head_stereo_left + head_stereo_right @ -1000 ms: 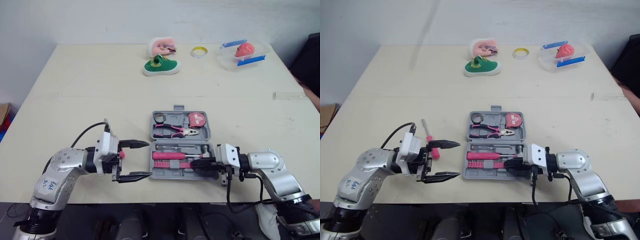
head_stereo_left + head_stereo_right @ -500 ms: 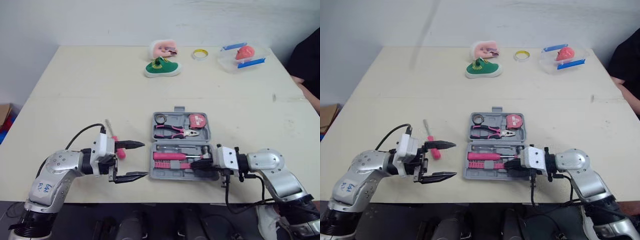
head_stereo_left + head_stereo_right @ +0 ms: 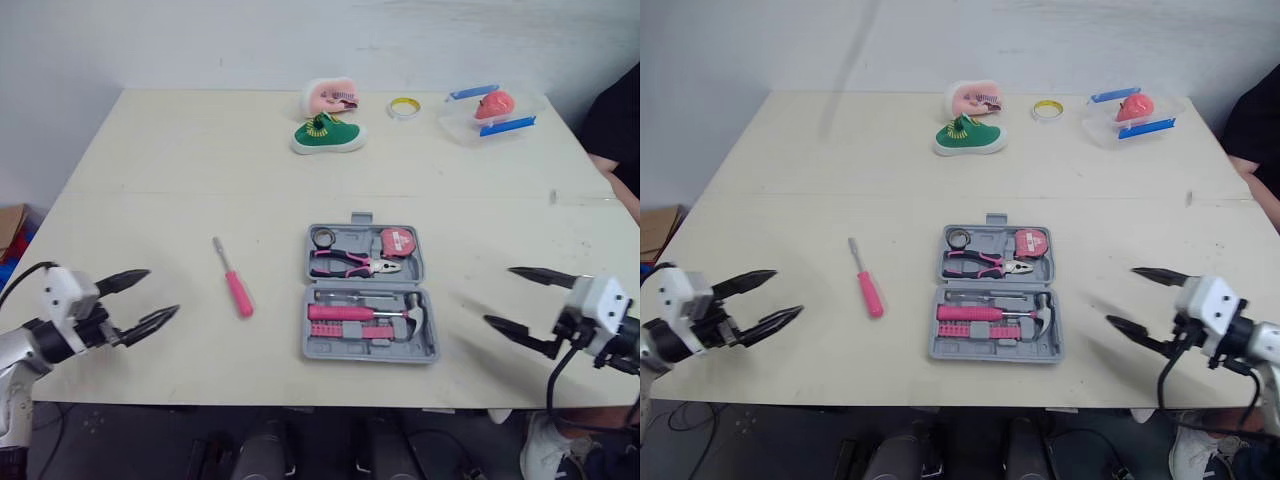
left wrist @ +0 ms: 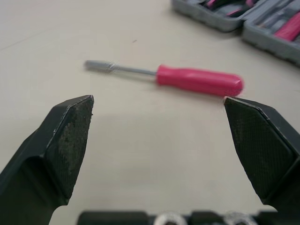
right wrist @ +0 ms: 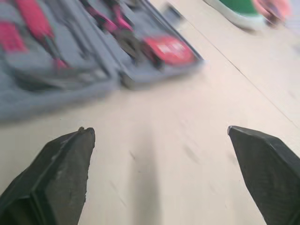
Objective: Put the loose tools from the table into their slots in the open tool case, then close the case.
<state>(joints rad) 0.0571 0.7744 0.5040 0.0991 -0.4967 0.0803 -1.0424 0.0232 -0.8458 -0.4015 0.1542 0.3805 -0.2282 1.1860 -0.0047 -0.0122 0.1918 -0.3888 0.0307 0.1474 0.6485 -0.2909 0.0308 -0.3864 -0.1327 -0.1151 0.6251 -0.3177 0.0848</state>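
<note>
The grey plastic tool case (image 3: 362, 352) lies open in the middle of the pale counter (image 3: 200, 180). A small screwdriver with a pink handle (image 3: 237, 291) lies loose on the counter, near the case's left side, not touching it. The left hand (image 3: 161, 291) is wide open and holds nothing, left of the screwdriver. The right hand (image 3: 498, 295) is wide open and holds nothing too, right of the case.

Cream table (image 3: 200, 150), plain white wall (image 3: 150, 40) behind, even light
</note>
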